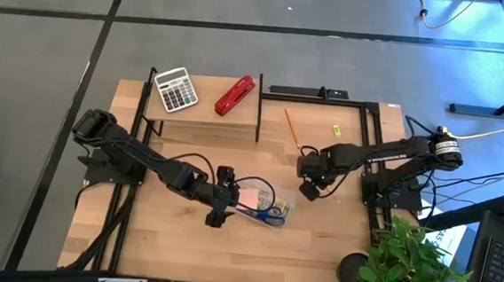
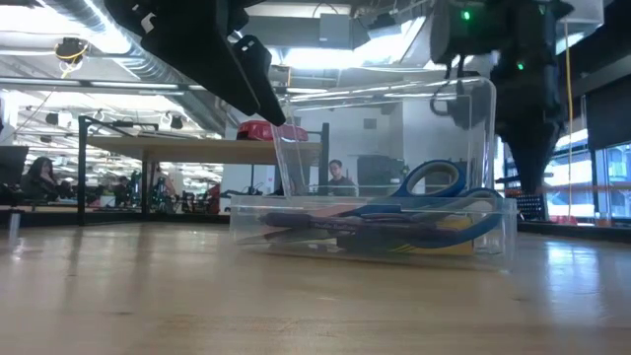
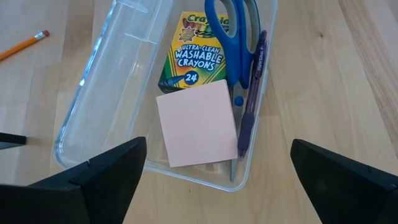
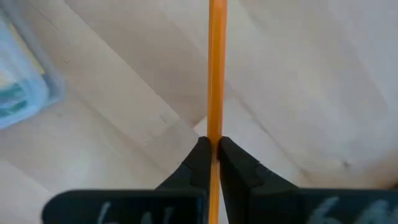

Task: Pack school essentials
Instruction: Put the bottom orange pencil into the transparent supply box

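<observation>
Between the right gripper's [image 4: 213,146] pinched fingers sits an orange pencil [image 4: 216,68], pointing straight out ahead of them. Off to the side lies the clear box [image 1: 265,204], under the left gripper [image 3: 214,180], whose fingers are spread wide and holding nothing.

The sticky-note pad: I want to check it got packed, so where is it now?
In the left wrist view the pink sticky-note pad lies inside the clear box, beside the crayon pack and the blue scissors; from above, that box sits mid-table.

A calculator [image 1: 175,89] and red stapler [image 1: 235,96] lie on the shelf [image 1: 202,111].
</observation>
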